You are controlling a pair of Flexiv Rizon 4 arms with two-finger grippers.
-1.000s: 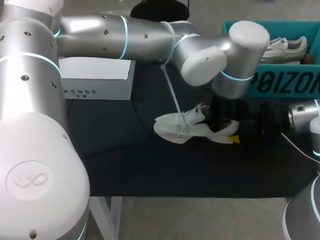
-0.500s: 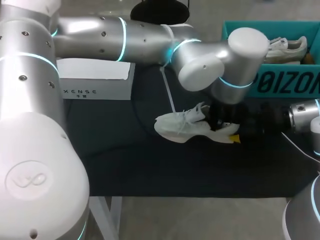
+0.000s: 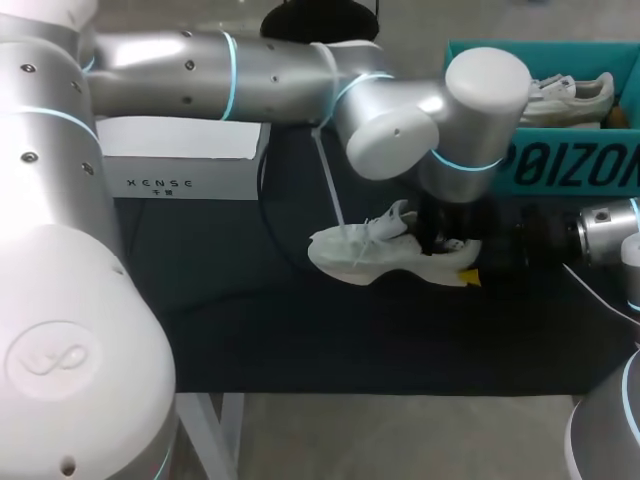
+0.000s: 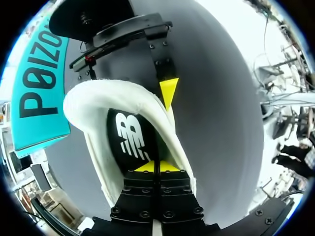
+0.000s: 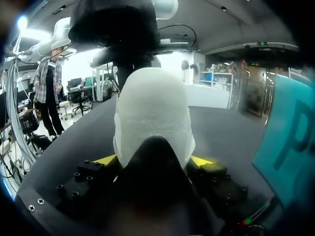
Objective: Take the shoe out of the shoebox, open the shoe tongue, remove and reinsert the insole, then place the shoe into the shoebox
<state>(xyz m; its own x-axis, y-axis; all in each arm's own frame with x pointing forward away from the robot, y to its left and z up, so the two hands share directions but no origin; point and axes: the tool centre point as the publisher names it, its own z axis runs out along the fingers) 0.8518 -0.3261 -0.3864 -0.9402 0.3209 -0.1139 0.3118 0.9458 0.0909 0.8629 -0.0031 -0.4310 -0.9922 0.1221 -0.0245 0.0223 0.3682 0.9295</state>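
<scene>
Risen a little since a second ago, the left arm (image 3: 395, 135) in the head view has its jaws in the heel opening of the white shoe (image 3: 355, 255). That shoe lies on the desk (image 3: 250, 320) near the teal shoebox (image 3: 560, 165), long axis across the view, toe leftward, heel toward the right arm (image 3: 600, 225). Left wrist view: left jaws pressed together, tips on the black insole (image 4: 130, 140); a pinch cannot be confirmed. Right wrist view: right jaws clamp the heel, toe pointing away. Insole removal seems in hand; next, catch its rear edge and peel upward.
</scene>
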